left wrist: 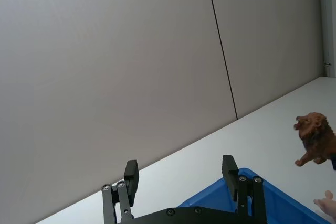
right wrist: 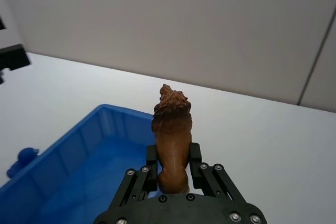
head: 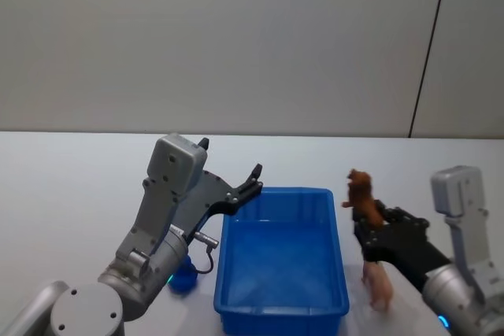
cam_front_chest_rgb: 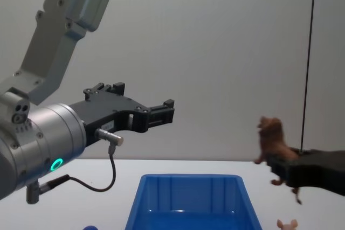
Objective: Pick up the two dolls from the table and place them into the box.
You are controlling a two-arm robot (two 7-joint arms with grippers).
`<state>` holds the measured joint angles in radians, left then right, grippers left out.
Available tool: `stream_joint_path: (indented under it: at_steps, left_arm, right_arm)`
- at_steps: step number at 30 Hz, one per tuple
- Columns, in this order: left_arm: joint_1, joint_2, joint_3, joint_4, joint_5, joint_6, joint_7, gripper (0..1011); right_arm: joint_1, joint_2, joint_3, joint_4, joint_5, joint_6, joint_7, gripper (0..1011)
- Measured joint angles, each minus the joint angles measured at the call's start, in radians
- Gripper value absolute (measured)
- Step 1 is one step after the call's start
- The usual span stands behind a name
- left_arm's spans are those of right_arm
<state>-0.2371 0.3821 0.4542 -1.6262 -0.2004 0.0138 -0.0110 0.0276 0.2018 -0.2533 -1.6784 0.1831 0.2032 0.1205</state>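
Lower right of the head view, we note the pink doll (head: 379,285) on the table (head: 63,194), just beside the box (head: 223,261). Above it, the right gripper (right wrist: 173,163) clamps the brown doll (right wrist: 172,124) low on its body. We judge both light, rigid, slick; grip the torso. Farther left, the left gripper (left wrist: 180,174) gapes, empty.

The pig (head: 379,283) lies on the table (head: 71,194), right of the box (head: 224,261).

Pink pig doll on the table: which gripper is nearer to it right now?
Right. The right gripper, shut on the brown doll, hangs just above the pink pig doll; the left gripper, open, is raised across the box from it.
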Motion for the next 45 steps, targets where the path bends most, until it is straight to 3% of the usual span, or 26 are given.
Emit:
stream_joint_path:
  at_steps: [12,16,21,29,35,45]
  left_arm:
    - [0.0,0.0,0.0,0.0,0.0,0.0,0.0,1001]
    - [0.0,0.0,0.0,0.0,0.0,0.0,0.0,1001]
    - [0.0,0.0,0.0,0.0,0.0,0.0,0.0,1001]
    - [0.0,0.0,0.0,0.0,0.0,0.0,0.0,1001]
    - [0.0,0.0,0.0,0.0,0.0,0.0,0.0,1001]
    - [0.0,0.0,0.0,0.0,0.0,0.0,0.0,1001]
  right_arm:
    - [0.072,-0.046,-0.037,0.085,-0.031,-0.003,0.163,337]
    - [0.106,-0.07,-0.055,0.134,-0.045,-0.003,0.22,394]
    - [0.136,-0.092,-0.07,0.182,-0.059,-0.002,0.261,595]
    - [0.156,-0.108,-0.082,0.219,-0.069,0.003,0.263,845]
    - [0.151,-0.107,-0.083,0.219,-0.074,0.003,0.223,991]
    - [0.11,-0.083,-0.071,0.167,-0.079,-0.001,0.126,1001]
